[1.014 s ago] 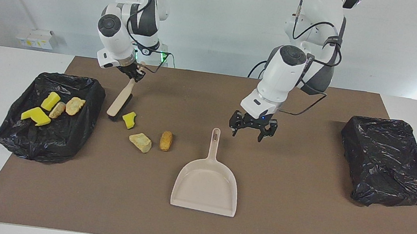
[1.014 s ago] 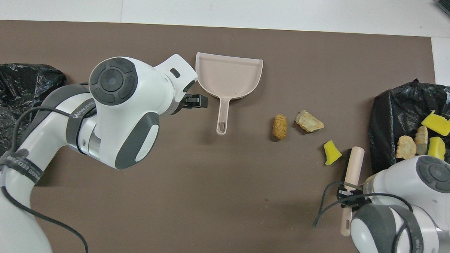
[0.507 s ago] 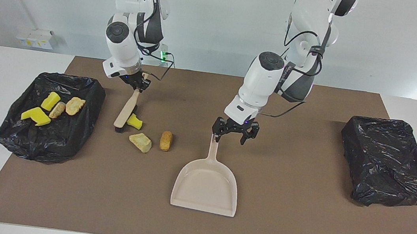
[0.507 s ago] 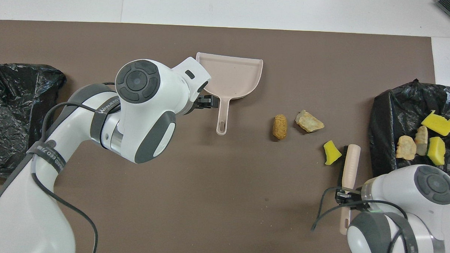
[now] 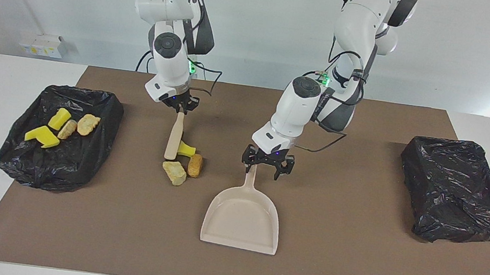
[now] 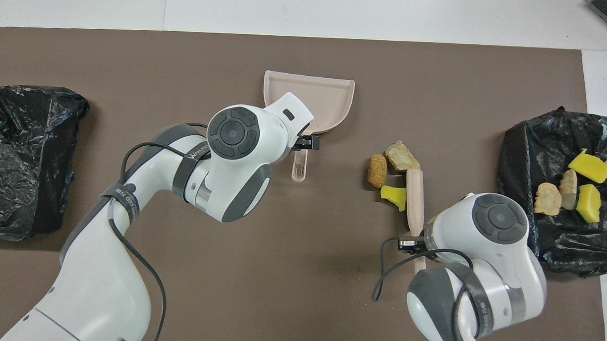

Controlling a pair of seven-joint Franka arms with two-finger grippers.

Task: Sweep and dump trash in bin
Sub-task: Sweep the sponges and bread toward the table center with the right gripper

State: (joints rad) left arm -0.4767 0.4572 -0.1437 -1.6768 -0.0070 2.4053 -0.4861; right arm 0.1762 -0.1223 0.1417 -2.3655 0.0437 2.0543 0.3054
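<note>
Below the right gripper (image 5: 180, 107), which is clenched on the top of the brush (image 5: 174, 137) handle, the brush stretches out nearly level, with its far end among three loose bits of trash: a yellow sponge (image 5: 186, 149) touching the brush, a tan lump (image 5: 174, 173) just under its tip, and an orange lump (image 5: 195, 165) beside that. Seen from overhead, the same three bits (image 6: 390, 173) cluster at the brush's tip. Toward the right arm's end of the table sits a black-lined bin (image 5: 97, 138) holding the other four bits (image 5: 61, 126): two yellow sponges and two tan lumps.

Under the left gripper (image 5: 263, 170), whose fingers stand spread and grasp nothing, lies the dustpan (image 5: 242, 216); the gripper is above the handle, near where it joins the pan. A second black-lined bin (image 5: 455, 191) sits at the left arm's end, well apart from both grippers.
</note>
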